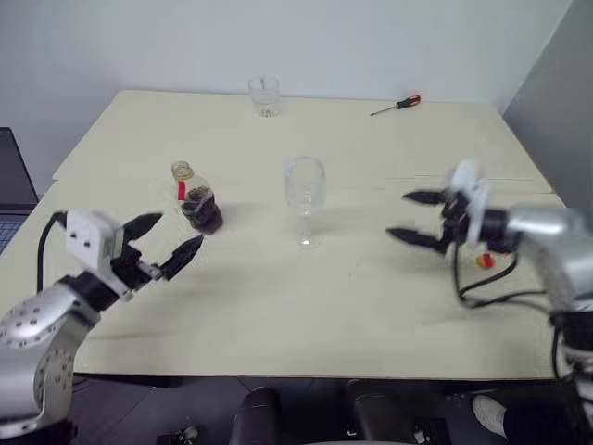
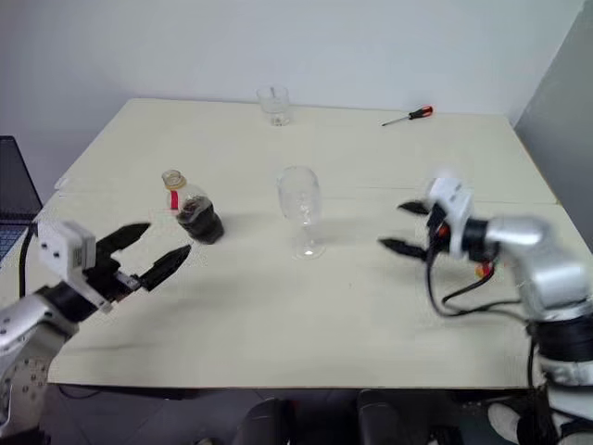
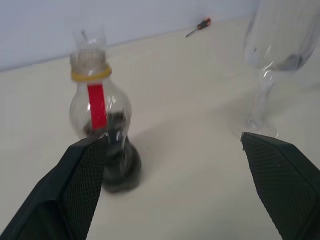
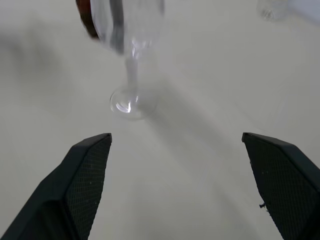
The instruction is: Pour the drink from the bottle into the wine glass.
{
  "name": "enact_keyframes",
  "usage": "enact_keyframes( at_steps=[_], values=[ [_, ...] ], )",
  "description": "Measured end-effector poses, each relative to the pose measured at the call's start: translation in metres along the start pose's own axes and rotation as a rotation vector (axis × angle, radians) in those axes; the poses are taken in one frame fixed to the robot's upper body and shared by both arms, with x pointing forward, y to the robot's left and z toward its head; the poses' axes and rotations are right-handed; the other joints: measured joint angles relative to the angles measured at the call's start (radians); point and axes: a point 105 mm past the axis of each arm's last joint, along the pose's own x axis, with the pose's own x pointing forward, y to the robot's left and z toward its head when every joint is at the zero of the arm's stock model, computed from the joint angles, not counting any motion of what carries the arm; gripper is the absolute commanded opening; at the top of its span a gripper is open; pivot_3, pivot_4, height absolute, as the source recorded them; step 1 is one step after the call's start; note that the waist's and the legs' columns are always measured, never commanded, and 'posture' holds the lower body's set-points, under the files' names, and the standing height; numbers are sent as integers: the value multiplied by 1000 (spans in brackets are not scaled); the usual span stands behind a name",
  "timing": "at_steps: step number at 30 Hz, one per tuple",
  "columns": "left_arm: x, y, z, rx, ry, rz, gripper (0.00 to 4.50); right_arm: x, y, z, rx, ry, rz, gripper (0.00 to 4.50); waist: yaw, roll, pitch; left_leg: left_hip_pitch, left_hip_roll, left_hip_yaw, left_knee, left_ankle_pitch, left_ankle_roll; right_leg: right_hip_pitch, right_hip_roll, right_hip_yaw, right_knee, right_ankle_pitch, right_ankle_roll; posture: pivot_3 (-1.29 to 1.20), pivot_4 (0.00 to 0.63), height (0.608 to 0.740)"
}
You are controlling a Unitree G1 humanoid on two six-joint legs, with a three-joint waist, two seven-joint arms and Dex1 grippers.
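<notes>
Standing upright near the middle of a pale bench (image 1: 278, 315) is a clear stemmed wine glass (image 1: 305, 199), its bowl looking empty. To its left, well apart from it, a small squat bottle (image 1: 196, 201) stands upright with no cap on its open neck, a red label strip running down from the neck, and a dark brown drink (image 1: 203, 213) filling only its lower part.

The left gripper (image 1: 171, 244) hovers just in front of the bottle, near it but not touching, its two black fingers (image 1: 182, 257) spread wide and holding nothing. The right gripper (image 1: 414, 218) hovers to the right of the glass, clear of it, pointing toward it, with its fingers likewise spread wide and empty. A small red and yellow object (image 1: 485, 261) lies on the bench behind the right arm, partly hidden.

At the far edge of the bench stand a short clear tumbler (image 1: 265, 96) and, further right, a red-handled screwdriver (image 1: 397, 106). A laptop (image 1: 14, 190) shows at the left edge.
</notes>
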Motion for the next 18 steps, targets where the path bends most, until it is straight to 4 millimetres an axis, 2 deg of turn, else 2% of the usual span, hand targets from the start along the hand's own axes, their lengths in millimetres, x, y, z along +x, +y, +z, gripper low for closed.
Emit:
enact_keyframes(
  at_steps=[3, 5, 9, 15, 18],
  values=[
    [-1, 14, -11, 17, -12, 102, 4500, 0, 10, 47, -63, -77, 81, 4459, 3, -2, -1, 0, 2, -1, 0, 0, 0, 1, 1, -2, 0, -2, -2, 0, 150, 740],
    [3, 20, -20, 40, 2, 145, 4500, 4, 15, 57, -55, -93, 122, 4459, 6, -2, -1, 0, 1, 0, 0, 0, 0, 1, 1, -1, 0, -1, -3, 0, 150, 740],
    [19, 23, -22, 85, -18, 175, 4500, 20, 26, 65, -56, -88, 190, 4459, 19, -2, -1, -2, 0, 0, 1, 0, 0, 0, 0, -1, -1, 1, -4, 0, 150, 740],
    [30, 31, -27, 87, -29, 209, 4500, 28, 33, 58, -44, -44, 221, 4459, 22, -2, -1, -2, -1, 2, 1, 0, 0, 0, -4, -1, -1, 0, -2, 0, 150, 740],
    [43, 30, -26, 80, -52, 180, 4500, 28, 34, 58, -44, -39, 213, 4459, 23, -2, -1, -2, -1, 1, 2, 0, 0, 0, -4, -3, 0, 1, -2, 0, 150, 740]
  ],
)
